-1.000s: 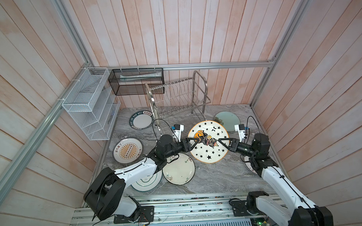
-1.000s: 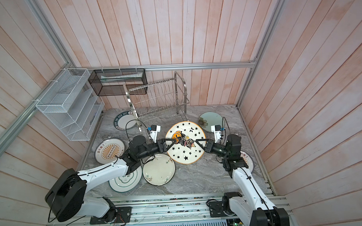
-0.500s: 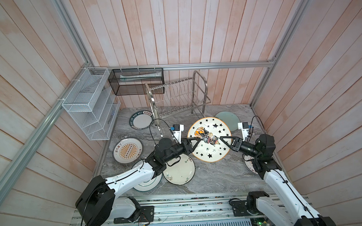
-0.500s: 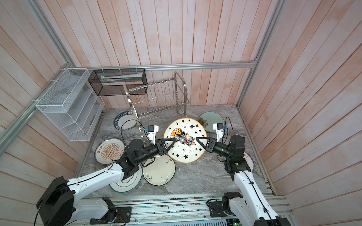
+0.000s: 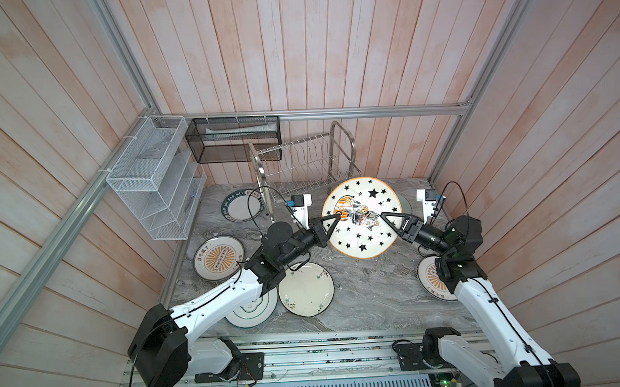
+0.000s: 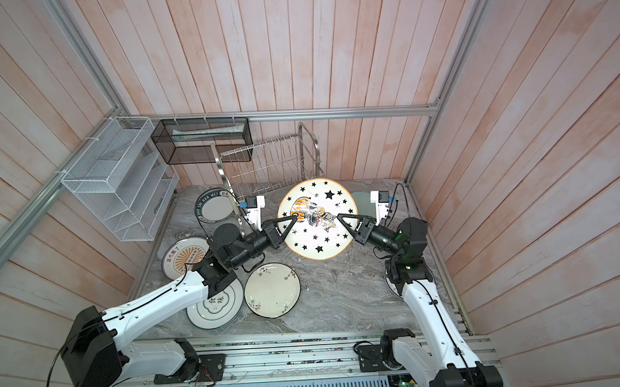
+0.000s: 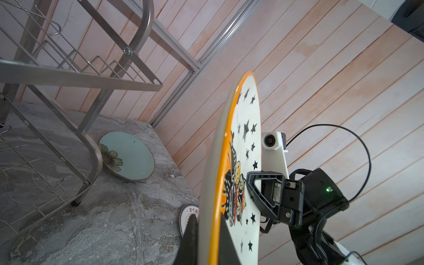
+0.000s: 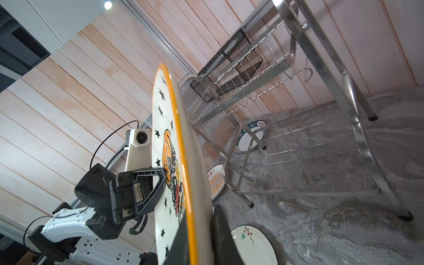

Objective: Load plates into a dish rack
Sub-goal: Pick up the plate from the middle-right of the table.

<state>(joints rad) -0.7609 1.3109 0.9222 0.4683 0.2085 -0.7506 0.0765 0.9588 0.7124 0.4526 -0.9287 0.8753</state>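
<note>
At the far left of the desk [image 5: 358,295] we see a sunburst plate [image 5: 218,258] lying flat. Beyond it a dark-rimmed lettered plate [image 5: 240,207] lies beside the dish rack's left leg. Nearer the front, a green-lined plate [image 5: 250,310] is partly covered by the left arm, and a blossom plate [image 5: 306,288] lies beside it.

The left hand [image 5: 337,216] reaches in from the left. Its fingers pinch the left rim of the star plate [image 5: 365,231], one above the painted face and one below. In the left wrist view the orange-edged rim runs straight between the two dark fingers [image 7: 227,241].

In both top views the star plate is off the desk, painted face up. It hangs between the two hands, just in front of the dish rack [image 5: 304,162], which holds no plates.

The right hand [image 5: 382,215] faces the left one across the plate and pinches the right rim in the same way. Its fingertips reach in near the central tiger picture.

Behind the star plate's right edge a pale blue plate [image 7: 128,156] lies on the desk by the rack's right leg. A second sunburst plate [image 5: 430,278] lies under the right arm.
</note>
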